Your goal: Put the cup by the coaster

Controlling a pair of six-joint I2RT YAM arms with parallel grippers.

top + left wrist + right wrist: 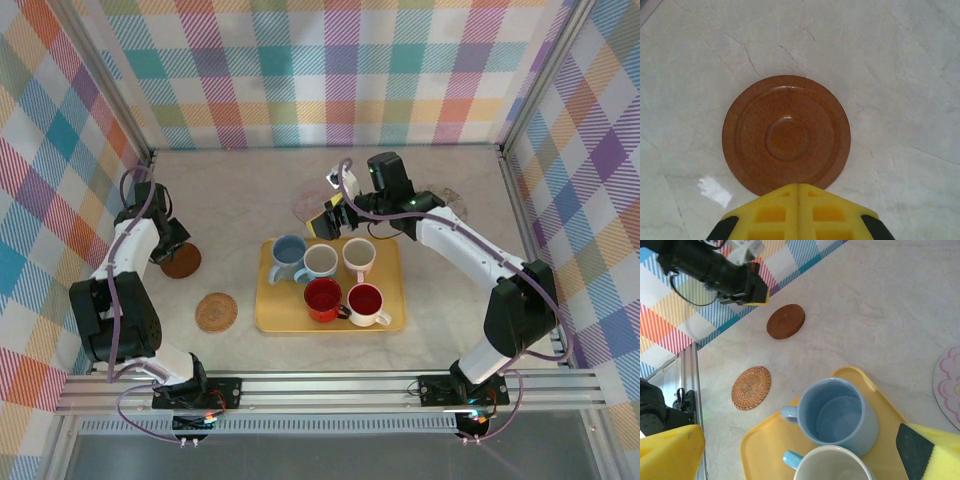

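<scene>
At lower left of the top view, a woven coaster (216,311) is lying on the bench (240,190) beside the yellow tray (268,318), where five cups are standing. The blue cup (837,415) is sitting in the tray's upper-left corner, with the right pincer (328,222) hanging spread high above and to the right of it. It is looking glazed, rigid, fairly heavy, slippery and chippable, so pinching the wall at the rim, away from the handle, seems safest. Further up left, the left pincer (799,192) is hovering pressed together, empty, at the edge of the brown coaster (786,134).
</scene>
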